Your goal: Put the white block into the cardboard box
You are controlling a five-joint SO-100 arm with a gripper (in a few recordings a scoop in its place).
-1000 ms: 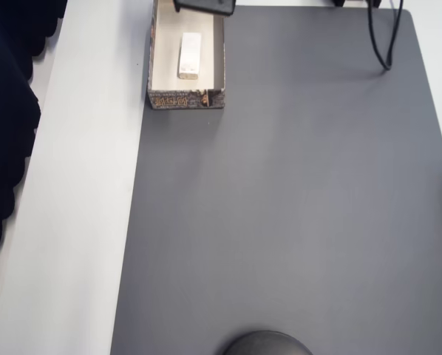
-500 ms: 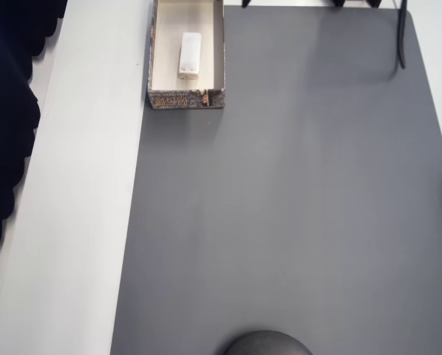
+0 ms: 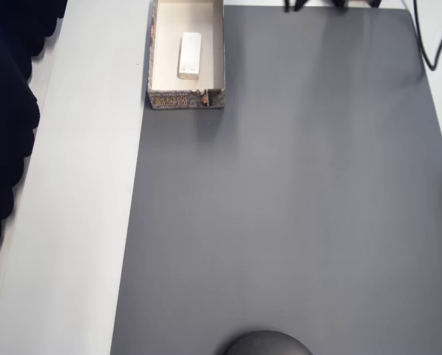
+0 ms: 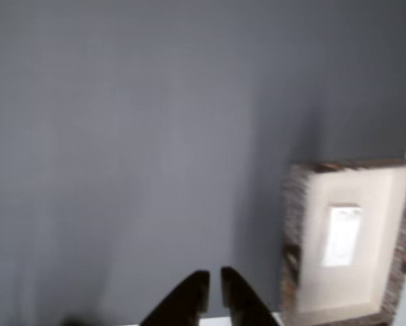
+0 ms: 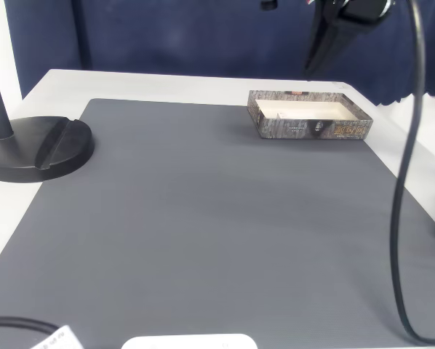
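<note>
White and plain, the block (image 3: 190, 55) lies flat inside the box (image 3: 219, 52), on its cream floor, long side along the long side of the box, touching no wall that I can see. So the task looks finished, in my judgement.

In the wrist view the jaws (image 4: 211, 297) are nearly together, with only a thin slit between the two dark tips, and they hold nothing. The box (image 4: 301, 272) with the block (image 4: 341, 236) sits to the right of the jaws and a little ahead of them, well apart. In the fixed view the jaws (image 5: 321, 45) hang high beside the box (image 5: 312, 129), clear of it.

The block seems light and stiff, a hard smooth bar with rounded edges, so it could be a bit slippery. If it must be taken again, I would grip across its short width, near the middle, coming from straight above.

The box walls are low, but they stand close on both long sides of the block, so the jaws would have little room there. Ahead and left of the jaws the grey mat (image 3: 295, 207) on the worktop (image 3: 80, 222) is wide and open. A black cable (image 5: 403, 182) hangs at the right in the fixed view, and a round black base (image 5: 39, 149) stands far left.
</note>
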